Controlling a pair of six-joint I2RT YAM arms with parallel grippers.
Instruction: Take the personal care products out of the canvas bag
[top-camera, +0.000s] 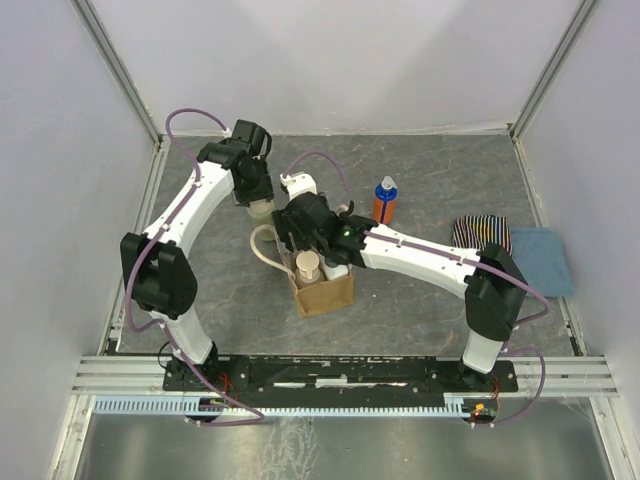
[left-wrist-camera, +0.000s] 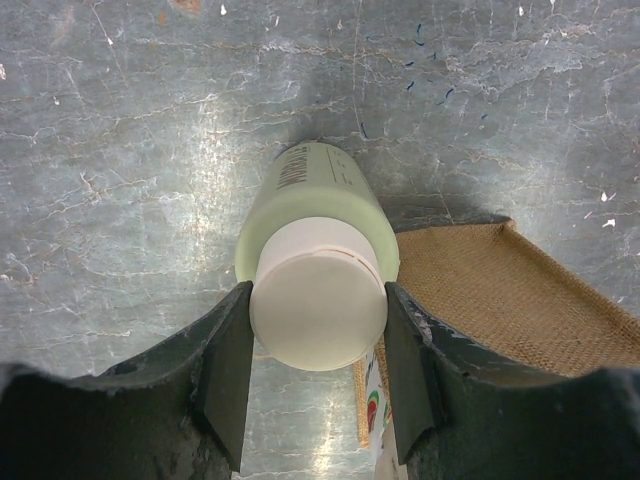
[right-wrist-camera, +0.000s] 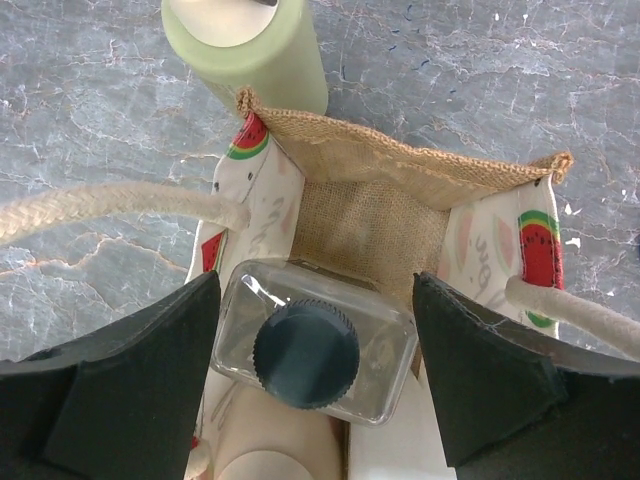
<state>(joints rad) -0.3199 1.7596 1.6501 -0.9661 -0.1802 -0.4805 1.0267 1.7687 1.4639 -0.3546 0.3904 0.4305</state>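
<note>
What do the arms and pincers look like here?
The left arm and right arm have white links and chunky black joint housings, each trailed by a purple cable. A small green light shows near the right wrist. The left pincer and right pincer each have two broad matte black fingers.

Bright, even light is falling from overhead, the arms (top-camera: 185, 205) throwing only faint shadows on the table (top-camera: 420, 300). In the left wrist view glare is streaking the tabletop, the green bottle (left-wrist-camera: 320, 200) is shading its far side, and the near fingers (left-wrist-camera: 225, 370) are blurring.
</note>
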